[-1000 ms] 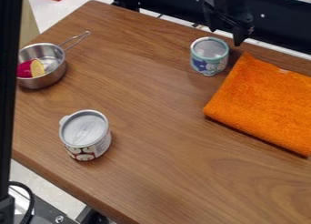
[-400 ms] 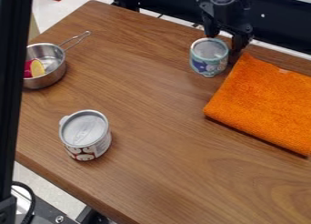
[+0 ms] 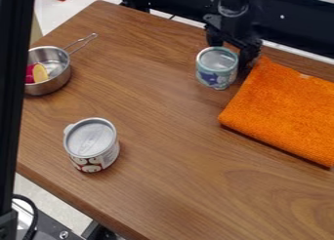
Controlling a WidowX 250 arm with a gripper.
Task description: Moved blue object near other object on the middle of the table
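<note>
The black gripper (image 3: 229, 52) hangs at the upper right, over the back of the table. Its fingers stand apart, open, one behind the rim of the blue can and the other at the can's right side. The blue can (image 3: 215, 79), with a teal rim and a blue and white pattern, is upright on the table, up against the gripper. None of it is hidden by the gripper. At the lower left a white can (image 3: 91, 139) with a silver lid and a red and black pattern stands upright, well apart from the blue one.
An orange folded cloth (image 3: 283, 110) lies at the right, close beside the blue can and gripper. A metal pan (image 3: 55, 80) with a yellow and a red piece in it stands at the left, its handle pointing toward the back. The wooden table (image 3: 163, 161) has its front edge at lower left.
The gripper has come down and toward the left, from behind the blue can to up against it. The blue can has shifted a little left and toward the camera.
</note>
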